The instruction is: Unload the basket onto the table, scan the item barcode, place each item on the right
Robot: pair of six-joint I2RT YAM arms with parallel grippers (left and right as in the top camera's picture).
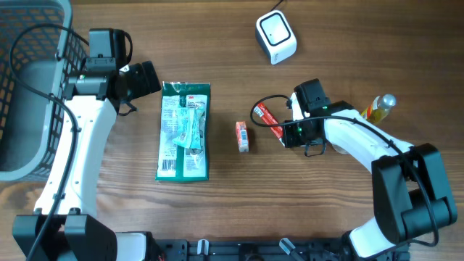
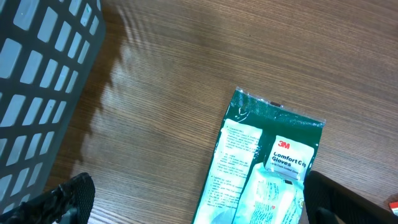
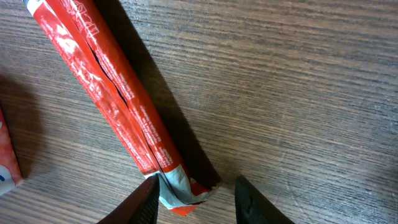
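Observation:
A long red snack packet lies slanted on the wooden table, right of centre. My right gripper is low over its near crimped end. Its jaws are open, with the left finger against the wrapper and a gap at the right finger. The white barcode scanner stands at the far edge. My left gripper hovers wide open by the top end of a green 3M gloves pack, holding nothing.
A small orange box lies between the gloves pack and the red packet. A yellow bottle lies at the right by my right arm. A grey mesh basket fills the left side.

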